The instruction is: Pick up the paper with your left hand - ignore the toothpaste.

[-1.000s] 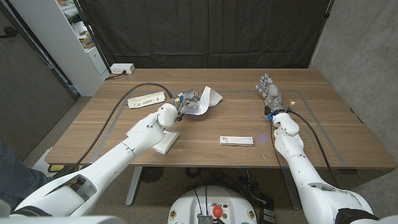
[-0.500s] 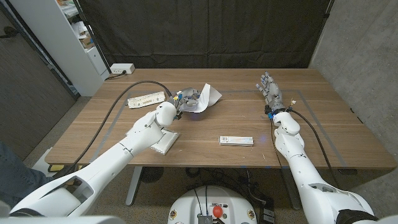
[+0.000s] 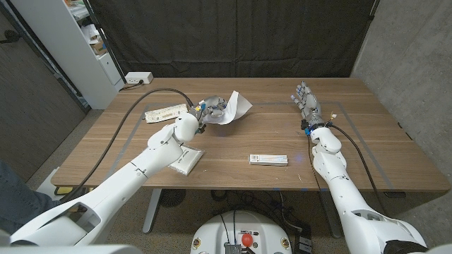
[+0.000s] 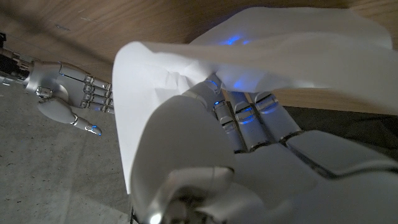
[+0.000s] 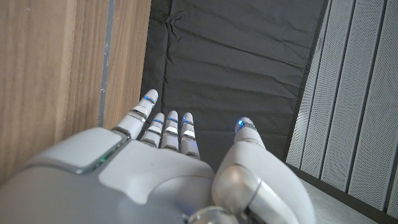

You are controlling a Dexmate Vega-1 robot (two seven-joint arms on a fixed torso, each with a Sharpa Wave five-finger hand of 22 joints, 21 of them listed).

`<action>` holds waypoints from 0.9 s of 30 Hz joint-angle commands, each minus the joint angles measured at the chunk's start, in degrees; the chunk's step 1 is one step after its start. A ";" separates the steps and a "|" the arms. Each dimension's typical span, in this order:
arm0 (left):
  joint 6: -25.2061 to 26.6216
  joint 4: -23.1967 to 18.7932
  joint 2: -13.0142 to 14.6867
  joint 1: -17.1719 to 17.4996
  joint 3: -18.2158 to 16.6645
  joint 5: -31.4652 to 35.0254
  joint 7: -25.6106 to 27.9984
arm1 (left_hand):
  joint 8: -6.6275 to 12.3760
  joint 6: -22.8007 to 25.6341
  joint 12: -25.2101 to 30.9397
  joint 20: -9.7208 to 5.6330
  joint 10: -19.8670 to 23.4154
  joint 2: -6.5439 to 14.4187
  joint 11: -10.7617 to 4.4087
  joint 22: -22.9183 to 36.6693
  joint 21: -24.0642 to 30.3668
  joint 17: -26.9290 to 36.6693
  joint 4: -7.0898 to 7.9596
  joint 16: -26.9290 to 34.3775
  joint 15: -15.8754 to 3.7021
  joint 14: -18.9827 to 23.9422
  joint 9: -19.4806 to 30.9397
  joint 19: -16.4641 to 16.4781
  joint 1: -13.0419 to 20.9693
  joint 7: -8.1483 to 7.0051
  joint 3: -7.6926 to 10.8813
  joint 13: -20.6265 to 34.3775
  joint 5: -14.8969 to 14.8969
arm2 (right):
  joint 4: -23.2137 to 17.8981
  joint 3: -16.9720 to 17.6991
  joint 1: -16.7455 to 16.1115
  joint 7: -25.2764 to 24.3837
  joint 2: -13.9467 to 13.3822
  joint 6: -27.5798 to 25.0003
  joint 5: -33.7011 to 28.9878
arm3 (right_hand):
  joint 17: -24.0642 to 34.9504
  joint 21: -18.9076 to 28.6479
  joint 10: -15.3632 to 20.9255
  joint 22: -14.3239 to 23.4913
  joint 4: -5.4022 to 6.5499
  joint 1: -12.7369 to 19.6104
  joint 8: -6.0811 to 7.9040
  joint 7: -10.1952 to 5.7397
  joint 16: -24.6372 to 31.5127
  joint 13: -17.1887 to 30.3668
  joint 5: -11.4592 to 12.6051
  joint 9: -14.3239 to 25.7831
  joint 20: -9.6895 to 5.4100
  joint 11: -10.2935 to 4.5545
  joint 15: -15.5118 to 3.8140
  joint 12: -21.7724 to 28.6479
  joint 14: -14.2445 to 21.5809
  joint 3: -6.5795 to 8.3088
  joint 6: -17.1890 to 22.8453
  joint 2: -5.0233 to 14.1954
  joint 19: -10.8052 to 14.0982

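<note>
A thin white sheet of paper (image 3: 233, 108), creased and curled, is held by the left hand (image 3: 209, 113) above the far middle of the wood-grained bench (image 3: 367, 141); in the left wrist view the paper (image 4: 186, 68) is draped over the fingers (image 4: 245, 115), which are closed on it. The right hand (image 3: 307, 104), smooth and silver-grey, is seen at the far right with fingers (image 5: 168, 127) straight, slightly apart and holding nothing. A flat rectangular toothpaste box (image 3: 268, 159) lies near the front edge; its print cannot be read.
</note>
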 commanded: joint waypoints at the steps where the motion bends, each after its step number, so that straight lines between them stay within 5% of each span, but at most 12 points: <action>1: 0.86 -3.61 1.03 0.79 -1.17 0.56 -0.79 | -0.10 1.03 0.46 -0.14 0.97 -0.12 0.01 -0.04 0.50 0.42 -0.17 0.06 0.03 0.75 0.14 -0.15 -0.12 0.10 0.37 0.21 0.23 | -0.25 -0.22 -0.12 0.06 -0.09 -0.39 0.15 | 0.02 0.23 0.41 0.15 -0.06 -0.26 -0.18 0.13 0.28 0.21 0.36 0.21 0.10 0.23 0.13 -0.27 0.42 -0.08 0.17 0.22 0.39; 27: 2.09 -8.55 2.27 1.30 -2.08 2.81 -2.26 | -0.10 1.76 0.45 -0.10 1.49 -0.09 -0.29 -0.13 1.52 1.17 -0.22 -0.43 -0.05 0.95 0.19 -0.55 -0.32 0.13 0.47 0.65 0.15 | -3.59 -0.37 -2.63 -0.70 -0.33 -0.77 0.64 | 0.01 0.24 0.50 0.15 -0.10 -0.20 -0.18 0.16 0.29 0.22 0.33 0.20 0.08 0.20 0.14 -0.24 0.47 -0.07 0.20 0.21 0.40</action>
